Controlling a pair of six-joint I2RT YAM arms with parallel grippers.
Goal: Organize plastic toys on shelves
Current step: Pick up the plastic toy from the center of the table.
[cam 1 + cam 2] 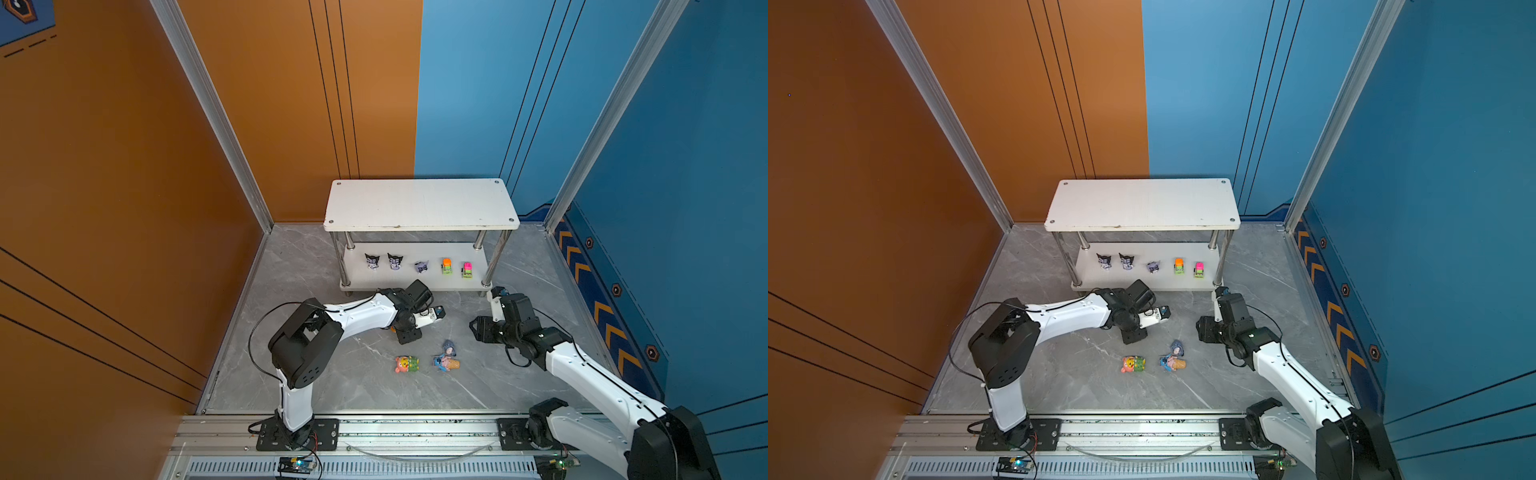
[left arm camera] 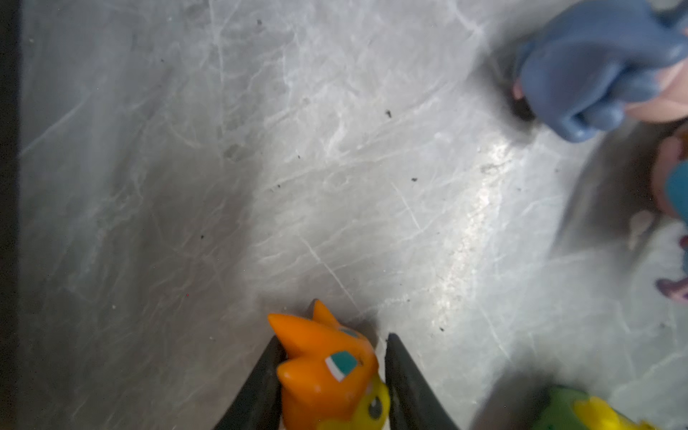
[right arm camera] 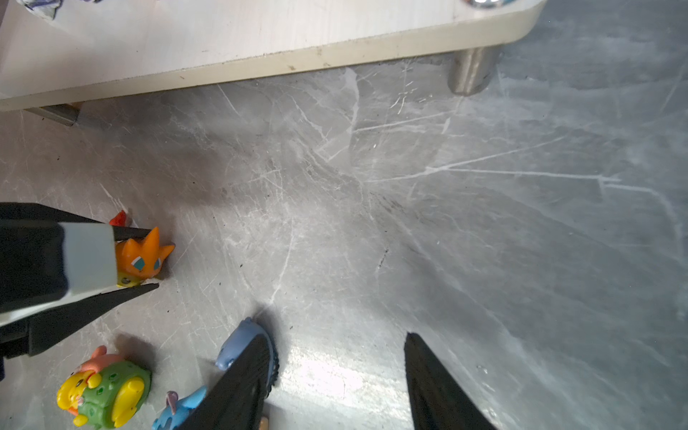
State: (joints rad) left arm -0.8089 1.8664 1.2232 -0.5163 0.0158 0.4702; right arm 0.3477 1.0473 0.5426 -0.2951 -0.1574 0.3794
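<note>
The orange dragon (image 2: 327,372) sits low over the grey counter (image 1: 332,374), in front of the shelves (image 1: 419,203). It is pinched between the black fingers of the left gripper (image 2: 333,342), one finger pressed against each flank. Whether it touches the counter I cannot tell. Near it, toward the robot's base, three toys lie loose on the counter: a pink-yellow toy (image 1: 407,364) on its side, a blue toy on a cone (image 1: 445,363), and just behind that a grey-blue donkey (image 1: 449,347). The right gripper (image 3: 337,335) hangs low beside the donkey with its fingers spread apart and nothing between them. On the lower shelf (image 1: 432,279) two black-horned figurines (image 1: 395,261) and a smaller purple-grey one are in a row, followed by two green cars (image 1: 446,266), one orange-topped and one pink-topped.
</note>
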